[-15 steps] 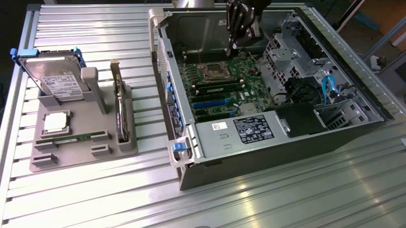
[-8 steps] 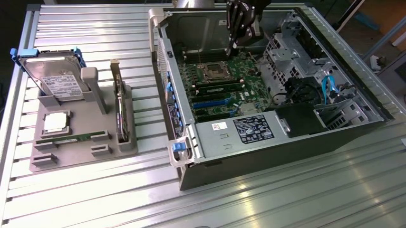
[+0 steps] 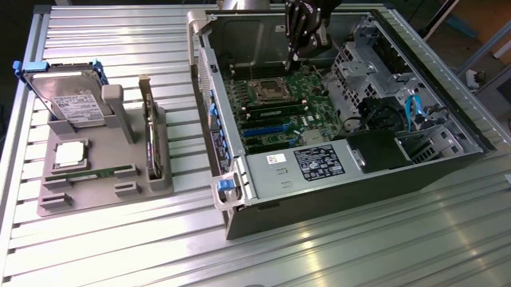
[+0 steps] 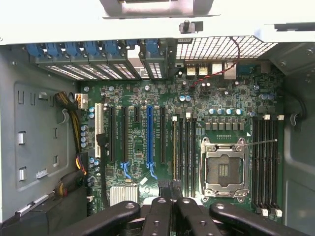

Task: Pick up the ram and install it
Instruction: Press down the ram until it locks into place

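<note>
The tool (image 3: 295,57) hangs inside the open computer case (image 3: 359,197), high over the motherboard (image 3: 279,113), with its fingers pressed together. In the wrist view their tips (image 4: 170,189) sit just at the near end of the memory slots (image 4: 184,152) beside the CPU socket (image 4: 222,167). A dark sliver shows between the tips, but nothing is pinched there. The ram (image 3: 84,174), a thin green stick, stands on edge in the rear groove of the grey holder (image 3: 104,197) on the worktop (image 3: 359,257), well apart from the tool and outside the case. The main risk, as I judge it, is that the closed tips are over the board, though well above it: a deep drop could bring them against the slot latches, the small capacitors or the exposed socket pins, which bend easily. The case walls and the drive cage also crowd the arm, so a careless exit could clip sheet metal. At the holder, the upright expansion card (image 3: 150,137) and the hard drive (image 3: 68,101) stand near the stick, so a skewed approach could nudge them or tip the stick in its groove.
</note>
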`<action>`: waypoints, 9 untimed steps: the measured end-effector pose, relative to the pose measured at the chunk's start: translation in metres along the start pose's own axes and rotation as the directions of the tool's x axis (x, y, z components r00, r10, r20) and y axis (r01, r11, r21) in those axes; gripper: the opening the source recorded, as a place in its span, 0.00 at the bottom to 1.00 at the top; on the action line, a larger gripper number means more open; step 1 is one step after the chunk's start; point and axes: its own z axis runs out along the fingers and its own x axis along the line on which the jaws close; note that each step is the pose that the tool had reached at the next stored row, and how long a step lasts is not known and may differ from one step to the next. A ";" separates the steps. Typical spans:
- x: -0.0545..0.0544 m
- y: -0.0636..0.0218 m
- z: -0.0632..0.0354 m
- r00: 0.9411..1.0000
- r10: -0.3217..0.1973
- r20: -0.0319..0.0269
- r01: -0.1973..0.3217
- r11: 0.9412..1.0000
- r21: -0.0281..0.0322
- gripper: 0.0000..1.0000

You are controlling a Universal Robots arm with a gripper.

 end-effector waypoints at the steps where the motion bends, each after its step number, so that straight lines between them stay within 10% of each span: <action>1: 0.000 0.0000 0.0000 1.000 0.000 0.000 0.000 1.000 0.000 0.11; 9: 0.000 0.0000 0.0003 0.999 0.052 0.001 -0.052 0.999 -0.004 0.11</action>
